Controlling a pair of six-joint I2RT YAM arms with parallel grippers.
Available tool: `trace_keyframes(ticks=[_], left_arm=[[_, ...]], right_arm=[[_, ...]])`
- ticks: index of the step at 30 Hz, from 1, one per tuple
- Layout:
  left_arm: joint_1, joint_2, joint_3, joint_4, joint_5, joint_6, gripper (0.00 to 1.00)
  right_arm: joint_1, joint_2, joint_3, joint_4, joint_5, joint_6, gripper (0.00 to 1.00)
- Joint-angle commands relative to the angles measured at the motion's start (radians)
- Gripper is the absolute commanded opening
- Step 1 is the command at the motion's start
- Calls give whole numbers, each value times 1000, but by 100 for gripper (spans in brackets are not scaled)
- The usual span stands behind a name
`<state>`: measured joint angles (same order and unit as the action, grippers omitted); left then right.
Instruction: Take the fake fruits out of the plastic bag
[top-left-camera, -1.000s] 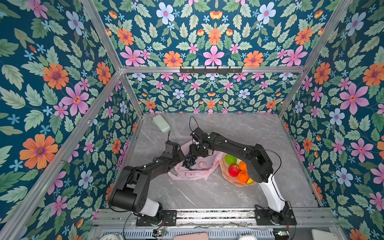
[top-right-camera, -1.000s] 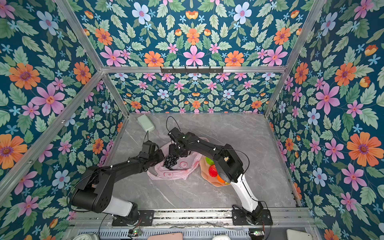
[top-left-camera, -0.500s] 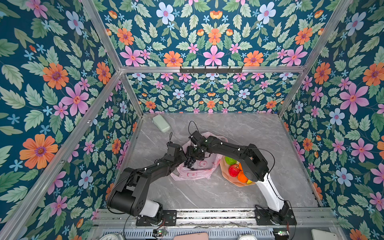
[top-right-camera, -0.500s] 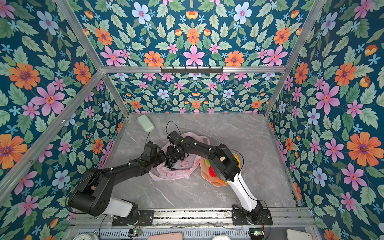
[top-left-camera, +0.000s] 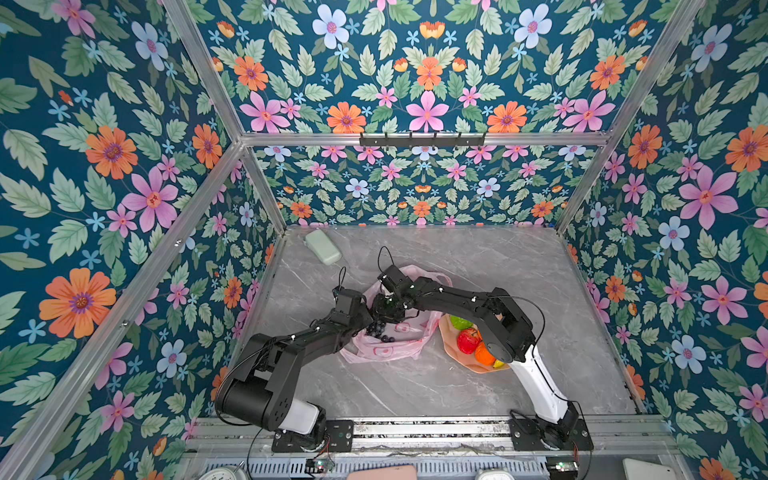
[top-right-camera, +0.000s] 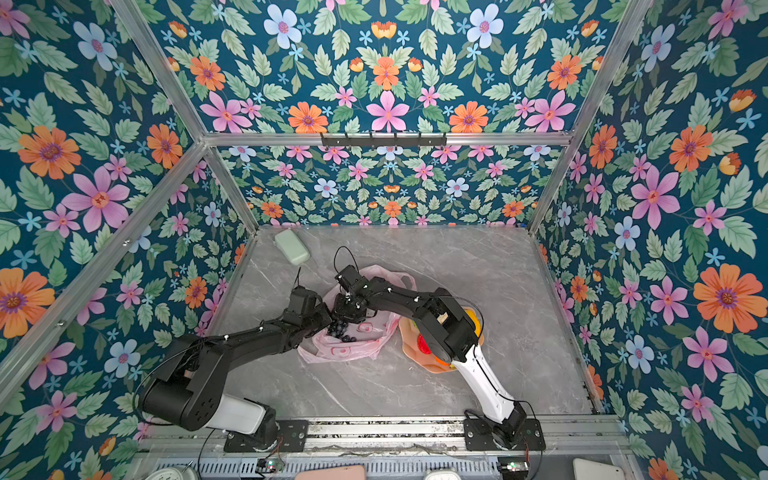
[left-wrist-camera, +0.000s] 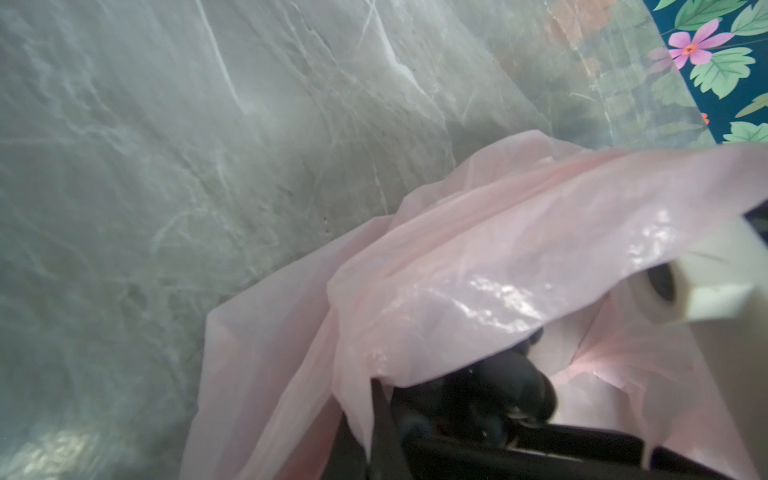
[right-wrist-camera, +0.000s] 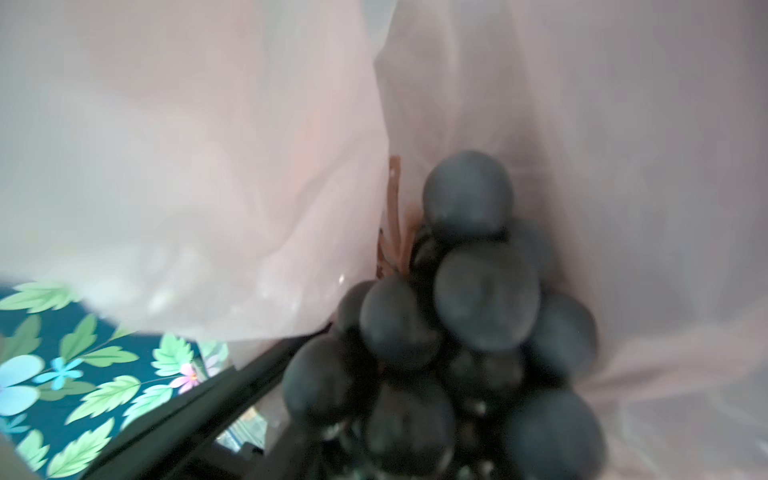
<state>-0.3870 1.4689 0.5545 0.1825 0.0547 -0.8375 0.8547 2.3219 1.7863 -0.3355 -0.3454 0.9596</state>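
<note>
Dark purple fake grape bunch (right-wrist-camera: 478, 299) inside thin translucent pink plastic bag (top-left-camera: 399, 347). Bag rim at 9 o'clock clenched in left gripper (top-left-camera: 365, 322); right gripper (top-left-camera: 388, 311) poised over bunch, grip impossible to tell. Likely light, knobbly; best pinched across cluster, clear of slippery film.

Probably a lab test cell, not a home. Boxed in by floral panels (top-left-camera: 104, 187) on an aluminium frame (top-left-camera: 299, 138), over a marble-look tabletop (top-left-camera: 519, 270). With robot arms (top-left-camera: 457, 300) bolted to a slotted rail (top-left-camera: 432, 430) along the front edge.
</note>
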Motion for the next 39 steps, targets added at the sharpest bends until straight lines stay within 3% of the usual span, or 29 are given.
trace_keyframes(ticks=[1, 5, 9, 19, 39], left_arm=[[-8, -6, -2, 58, 73, -7, 0], [-9, -19, -6, 54, 61, -11, 0], [-8, -28, 1, 25, 27, -14, 0], [12, -35, 19, -40, -54, -23, 0], [62, -15, 48, -60, -61, 2, 0]], right_arm=[[1, -15, -30, 127, -50, 24, 39], [-12, -39, -75, 175, -56, 37, 29], [-20, -71, -107, 184, -41, 23, 25], [-20, -137, -139, 163, -3, -30, 22], [-35, -326, -209, 96, 69, -117, 15]])
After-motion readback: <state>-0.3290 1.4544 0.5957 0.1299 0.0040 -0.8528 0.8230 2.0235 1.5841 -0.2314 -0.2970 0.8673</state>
